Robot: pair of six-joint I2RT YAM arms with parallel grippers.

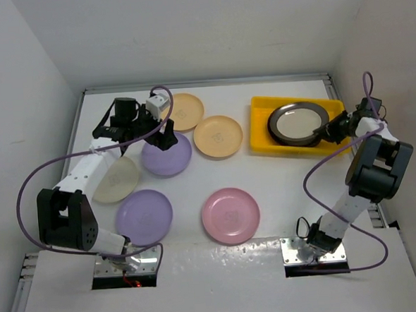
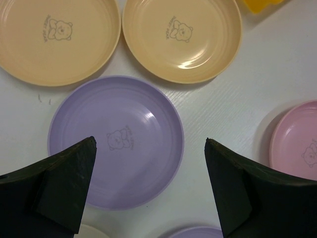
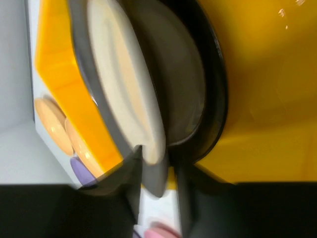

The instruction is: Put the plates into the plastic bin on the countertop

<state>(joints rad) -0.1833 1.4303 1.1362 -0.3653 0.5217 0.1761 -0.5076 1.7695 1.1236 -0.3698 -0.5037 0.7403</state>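
Top view: the yellow plastic bin sits back right on the tabletop with a dark-rimmed plate in it, and the right gripper is at that plate's rim. The cream plate is partly hidden under the left arm.

Left wrist: the left gripper has its jaws wide apart over a lavender plate. There's a bear print on it, but the writing is too small to read. The pink plate is cut off at the edge.

Right wrist: pretty blurry, but the jaws are opening at the dark-rimmed plate's rim. A second dark plate sits right beneath it, and both are inside the bin.
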